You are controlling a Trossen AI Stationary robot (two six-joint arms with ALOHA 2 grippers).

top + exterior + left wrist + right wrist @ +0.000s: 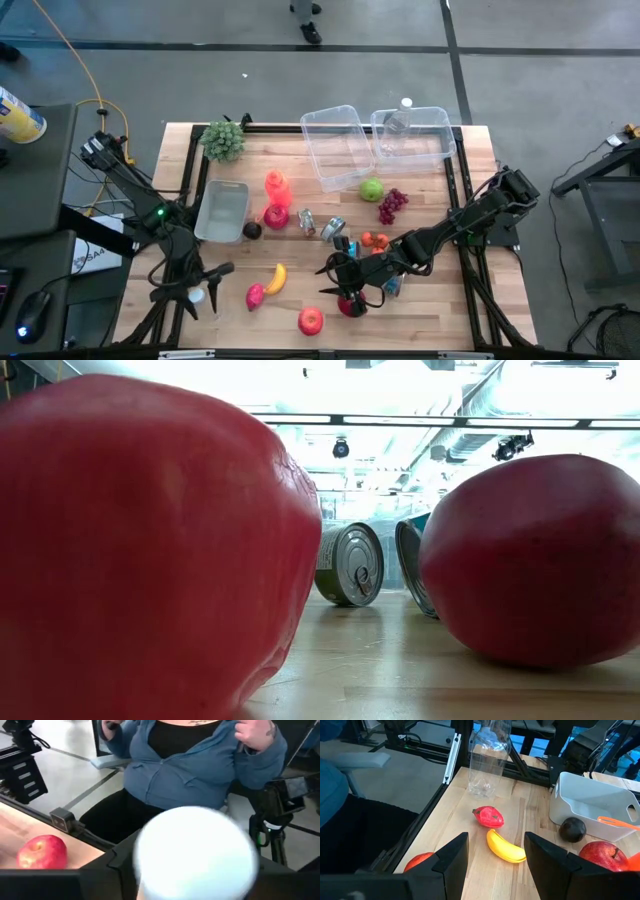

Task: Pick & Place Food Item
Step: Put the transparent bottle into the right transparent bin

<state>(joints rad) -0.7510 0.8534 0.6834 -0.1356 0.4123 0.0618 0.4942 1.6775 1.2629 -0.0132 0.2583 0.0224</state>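
Straight ahead of my right gripper (496, 840) lies the banana (506, 847), on the bare wood and roughly centred on the gap. Jaws stand at a moderate width with nothing between them. Its long axis runs obliquely across the opening, not square to it, so I judge a small wrist turn is needed before closing on its short side. Just beyond the banana is a red strawberry-like piece (488, 816), and off to one side of my fingers, close in, is a red apple (417, 862). From above, the right gripper (345, 285) hangs right by another round red fruit (350, 305), so that is the nearest food to this arm, but whether it touches I can't tell. My left gripper (205, 290) is at the near left corner, right at the clear bottle (487, 755), whose white cap (195, 852) fills the left wrist view. I can't tell whether that gripper has closed on it. The banana (275, 277) sits about midway between both grippers, while the strawberry-like piece (255, 296) is nearer the left. Judgement: the left arm is busy at the bottle, so the right arm takes the banana or the red fruit beside it. A person in a blue hoodie (200, 765) sits just past the table edge, beyond the left gripper.
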